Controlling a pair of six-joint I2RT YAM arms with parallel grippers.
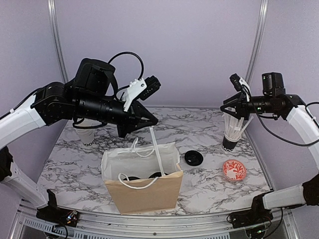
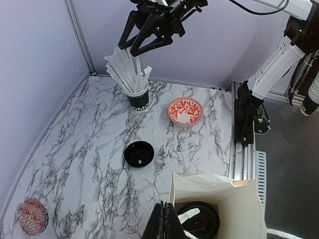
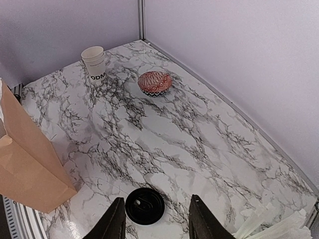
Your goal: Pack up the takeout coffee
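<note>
Black-lidded coffee cups (image 2: pixel 199 223) sit in the paper bag (image 1: pixel 144 196) at the table's (image 1: pixel 209 186) 6 o'clock, a lidless cup (image 3: pixel 94 62) at 10. My left gripper (image 2: pixel 165 221) is pinched closed over the bag; my right gripper (image 3: pixel 156 201) gapes empty above the stick cup (image 1: pixel 231 143) at 3.

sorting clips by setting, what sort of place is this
Probably a robot test cell staged as a takeaway coffee counter: a marble-patterned table boxed in by plain lilac walls, two robot arms at its edge, and a paper bag, white cup and loose black lid.

Rear camera looks forward; both wrist views look down, sharing the loose lid (image 2: pixel 139 153).
</note>
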